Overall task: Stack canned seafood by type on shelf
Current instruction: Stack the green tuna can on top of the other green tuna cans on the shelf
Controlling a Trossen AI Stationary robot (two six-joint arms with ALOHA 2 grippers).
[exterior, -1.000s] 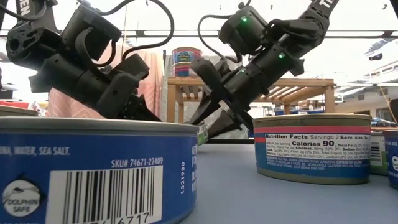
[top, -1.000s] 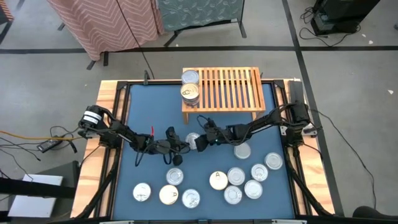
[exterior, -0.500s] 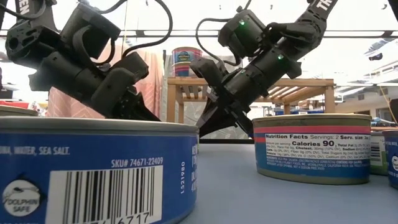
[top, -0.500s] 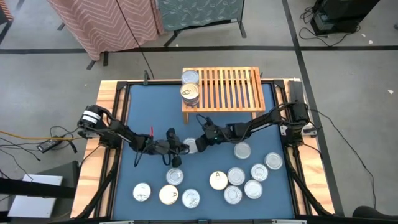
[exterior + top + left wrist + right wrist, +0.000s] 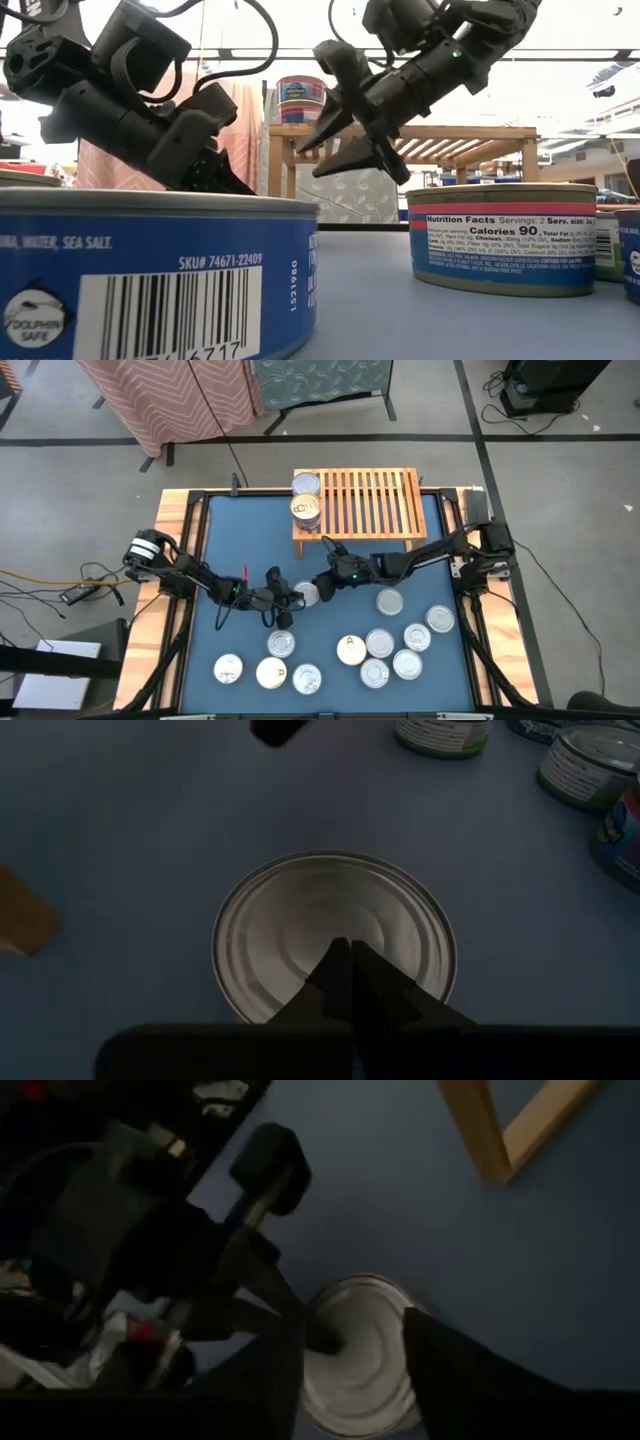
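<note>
Concrete floor and draped cloths lie beyond my blue-topped bench [image 5: 230,530]. At its far edge stands the slatted wooden shelf [image 5: 370,500], three tins [image 5: 305,497] on its left end. Loose tins [image 5: 395,645] cluster near me. My left hand [image 5: 296,596], fingers pressed together, tips a silver tin [image 5: 335,935] mid-bench; my right hand [image 5: 325,577] hovers spread above it.
</note>
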